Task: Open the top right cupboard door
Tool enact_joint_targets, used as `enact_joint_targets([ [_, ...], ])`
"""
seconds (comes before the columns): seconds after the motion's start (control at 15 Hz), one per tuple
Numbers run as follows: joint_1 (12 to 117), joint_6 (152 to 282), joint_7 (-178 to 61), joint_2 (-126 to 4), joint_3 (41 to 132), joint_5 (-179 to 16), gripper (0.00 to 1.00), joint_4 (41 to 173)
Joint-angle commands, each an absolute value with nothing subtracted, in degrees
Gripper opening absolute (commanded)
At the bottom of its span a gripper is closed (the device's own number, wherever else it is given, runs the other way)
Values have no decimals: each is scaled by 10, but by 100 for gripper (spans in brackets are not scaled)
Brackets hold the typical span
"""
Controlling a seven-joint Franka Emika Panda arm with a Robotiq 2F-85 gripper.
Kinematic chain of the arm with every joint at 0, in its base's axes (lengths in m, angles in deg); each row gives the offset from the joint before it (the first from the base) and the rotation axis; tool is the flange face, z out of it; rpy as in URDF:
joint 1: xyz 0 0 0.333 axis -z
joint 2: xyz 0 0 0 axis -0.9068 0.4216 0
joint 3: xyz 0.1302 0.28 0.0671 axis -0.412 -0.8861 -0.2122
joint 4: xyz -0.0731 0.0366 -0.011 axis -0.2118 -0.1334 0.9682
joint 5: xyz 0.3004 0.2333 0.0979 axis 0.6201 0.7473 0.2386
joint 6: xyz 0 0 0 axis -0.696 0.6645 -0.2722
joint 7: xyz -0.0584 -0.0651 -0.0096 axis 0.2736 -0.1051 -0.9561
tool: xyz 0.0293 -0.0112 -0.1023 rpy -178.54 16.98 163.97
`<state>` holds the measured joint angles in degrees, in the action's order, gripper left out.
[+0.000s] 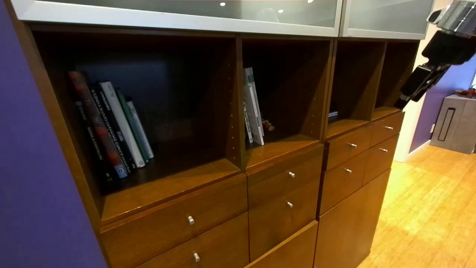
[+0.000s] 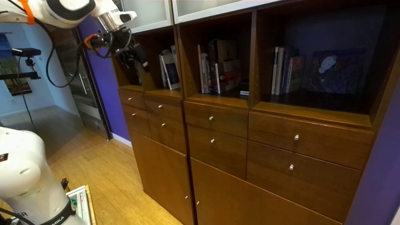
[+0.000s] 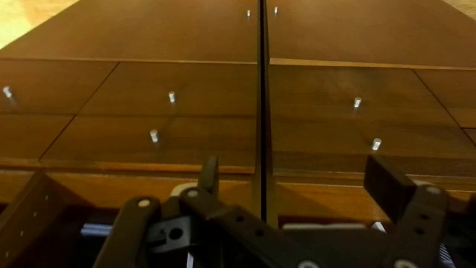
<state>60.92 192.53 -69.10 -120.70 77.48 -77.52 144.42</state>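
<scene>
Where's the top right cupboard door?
In an exterior view, the top right cupboard door is upper right, beside the left frosted door, above open compartments.

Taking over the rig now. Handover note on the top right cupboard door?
Gripper: open, holding nothing, pointing down, lower than the door.
Top right cupboard door: frosted panel above the open shelves; looks shut. Only its lower part is in frame; no handle shows.
Done: nothing visible on the door.
Left: probably raise the gripper to the door, then work it open. Can't tell which way it swings.
</scene>
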Motion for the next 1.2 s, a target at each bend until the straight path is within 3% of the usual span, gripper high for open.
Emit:
enact_joint_targets([
  [0.0,605,1894,-743,-1158,763,-848,100,1345],
  [0.4,596,1916,-821,-1138,740,-966,100,1285],
  [1.13,564,1967,-893,-1112,743,-986,100,1261],
])
